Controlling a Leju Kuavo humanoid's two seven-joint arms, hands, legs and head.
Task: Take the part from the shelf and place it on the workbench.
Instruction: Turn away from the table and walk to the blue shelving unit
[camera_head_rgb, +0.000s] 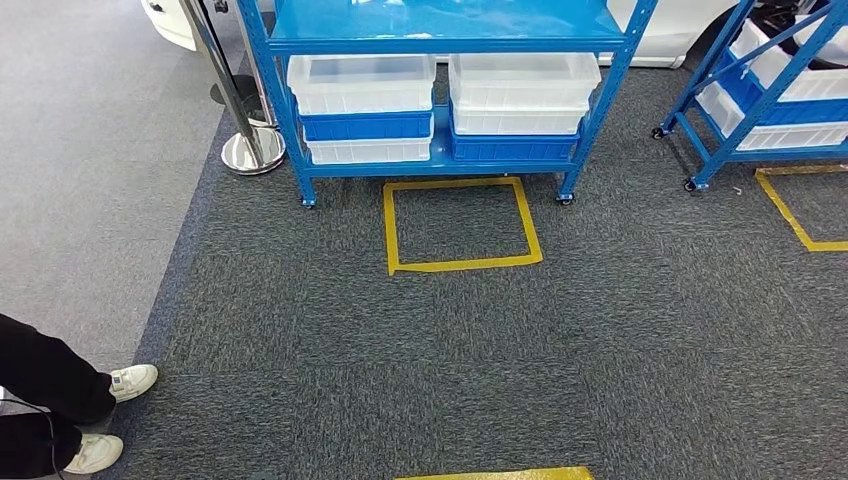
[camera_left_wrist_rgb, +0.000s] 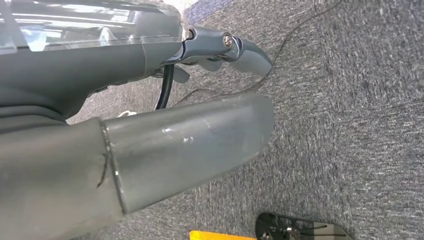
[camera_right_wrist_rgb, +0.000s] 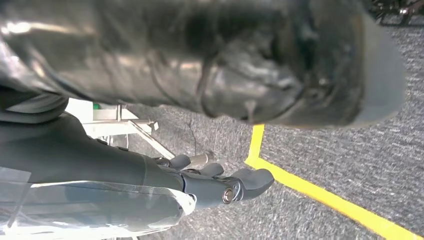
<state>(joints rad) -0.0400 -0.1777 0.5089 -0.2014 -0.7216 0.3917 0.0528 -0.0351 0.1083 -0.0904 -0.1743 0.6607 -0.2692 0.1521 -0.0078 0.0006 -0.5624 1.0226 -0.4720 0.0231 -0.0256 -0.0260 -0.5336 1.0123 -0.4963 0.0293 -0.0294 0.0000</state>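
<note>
The left robot hand (camera_left_wrist_rgb: 200, 100) hangs over grey carpet (camera_left_wrist_rgb: 360, 125), thick thumb and darker fingers (camera_left_wrist_rgb: 245, 50) stretched out and holding nothing, a thin black cable (camera_left_wrist_rgb: 295, 35) lying on the floor beyond them. The right robot hand (camera_right_wrist_rgb: 220, 185) also hangs over carpet, fingers extended and apart with nothing in them, beside a line of yellow tape (camera_right_wrist_rgb: 320, 195). Ahead stands a blue shelf (camera_head_rgb: 445, 25) on castors, its lower tier carrying white and blue bins (camera_head_rgb: 362, 82); which bin holds the part I cannot tell. A yellow taped square (camera_head_rgb: 462, 265) marks the floor in front of it. A second blue shelf (camera_head_rgb: 770, 90) stands to the right, a chrome post (camera_head_rgb: 250, 150) to the left, and a person's legs in white shoes (camera_head_rgb: 130, 382) at the lower left
</note>
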